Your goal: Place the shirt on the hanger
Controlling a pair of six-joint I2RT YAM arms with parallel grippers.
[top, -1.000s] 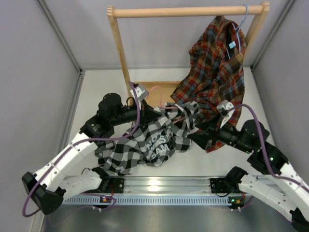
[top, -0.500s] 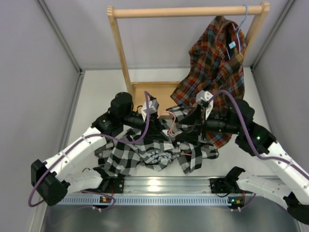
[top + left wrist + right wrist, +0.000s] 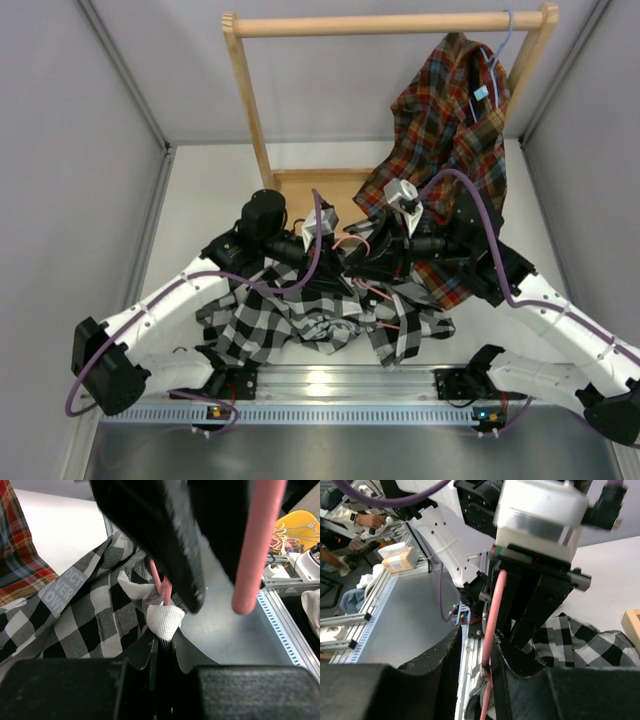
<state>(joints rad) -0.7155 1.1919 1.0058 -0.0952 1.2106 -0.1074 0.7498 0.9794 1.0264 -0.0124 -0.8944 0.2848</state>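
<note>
Over the tabletop point(image 3: 200, 200) centre: left hand point(image 3: 332, 255) and right hand point(image 3: 372, 250) meet tip to tip.
Shirt point(image 3: 260, 320): bunched on the near side of the tabletop, one part drawn up to the hands.
Hanger point(image 3: 352, 243): between the two hands, pink wire running into a fold of the cloth.
Left hand: fingers nearly shut, dark cloth pinched between.
Right hand: fingers close, wire alongside; clamping cannot be told.
Behind: plaid shirt point(image 3: 450, 130) hanging on wooden rack point(image 3: 380, 22).
</note>
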